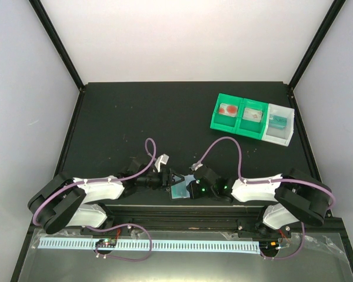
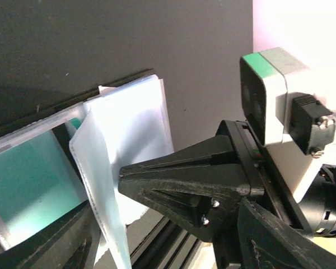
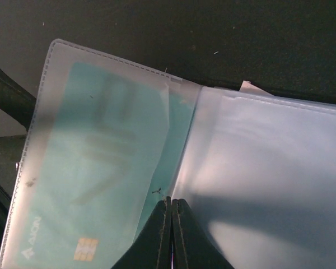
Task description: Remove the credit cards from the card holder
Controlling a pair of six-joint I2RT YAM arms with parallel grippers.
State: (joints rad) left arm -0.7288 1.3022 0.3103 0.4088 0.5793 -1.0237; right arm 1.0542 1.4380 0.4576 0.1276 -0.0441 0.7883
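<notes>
The teal credit card (image 3: 101,162) carries a gold chip (image 3: 87,247) and a word like "AION" (faint through frosted plastic). It sits inside the card holder (image 1: 181,190), open at the near middle of the table (image 1: 135,117). The left gripper (image 2: 98,207) stands spread astride an upright sleeve (image 2: 129,123). The right gripper (image 3: 169,206) is pinched closed at the fold. Far right, a green-and-white tray (image 1: 235,131) holds blurred reddish and teal items.

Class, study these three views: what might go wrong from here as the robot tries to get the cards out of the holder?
1. The right fingers are shut at the fold, perhaps pinching the clear sleeve rather than the teal card, so the card may not come out.
2. The loose flap between the open left fingers might slip free.
</notes>
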